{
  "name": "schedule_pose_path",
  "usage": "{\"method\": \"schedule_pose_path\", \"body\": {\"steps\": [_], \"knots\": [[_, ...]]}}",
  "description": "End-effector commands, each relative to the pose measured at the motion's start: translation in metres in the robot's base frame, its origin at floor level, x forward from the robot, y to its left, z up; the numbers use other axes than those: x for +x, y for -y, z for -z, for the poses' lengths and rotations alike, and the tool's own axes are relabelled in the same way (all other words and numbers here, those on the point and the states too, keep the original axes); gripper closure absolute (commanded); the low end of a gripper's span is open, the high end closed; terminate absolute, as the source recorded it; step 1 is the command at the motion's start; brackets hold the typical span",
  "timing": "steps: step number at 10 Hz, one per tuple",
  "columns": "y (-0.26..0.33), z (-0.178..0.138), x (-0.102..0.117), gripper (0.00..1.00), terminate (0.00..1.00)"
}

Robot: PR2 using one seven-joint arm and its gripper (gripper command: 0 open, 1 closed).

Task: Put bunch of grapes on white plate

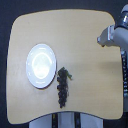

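Observation:
The bunch of grapes [63, 87] lies on the wooden table as a dark, elongated cluster with a short green stem at its upper end. It rests just to the exterior view's right of the white plate [41, 65], close to its rim, whether touching or apart I cannot tell. The plate is round, glossy and holds nothing. My arm enters at the upper right, and its gripper [101, 38] hovers over the table's right part, far from both grapes and plate. The image is too blurred to show how its fingers stand.
The light wooden table [85, 50] has rounded corners and dark floor around it. A metal frame [124, 75] runs along its right edge. The robot's base shows below the front edge.

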Motion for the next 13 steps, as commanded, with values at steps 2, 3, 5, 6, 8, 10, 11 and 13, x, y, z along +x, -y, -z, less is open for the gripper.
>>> {"method": "schedule_pose_path", "body": {"steps": [2, 3, 5, 6, 8, 10, 11, 13], "knots": [[-0.126, 0.040, -0.017, 0.00, 0.00], [-0.151, 0.053, -0.029, 0.00, 0.00], [-0.192, 0.074, -0.048, 0.00, 0.00], [-0.211, 0.085, -0.061, 0.00, 0.00], [-0.226, 0.098, -0.077, 0.00, 0.00], [-0.227, 0.112, -0.084, 0.00, 0.00], [-0.226, 0.120, -0.086, 0.00, 0.00], [-0.232, 0.137, -0.096, 0.00, 0.00]]}}
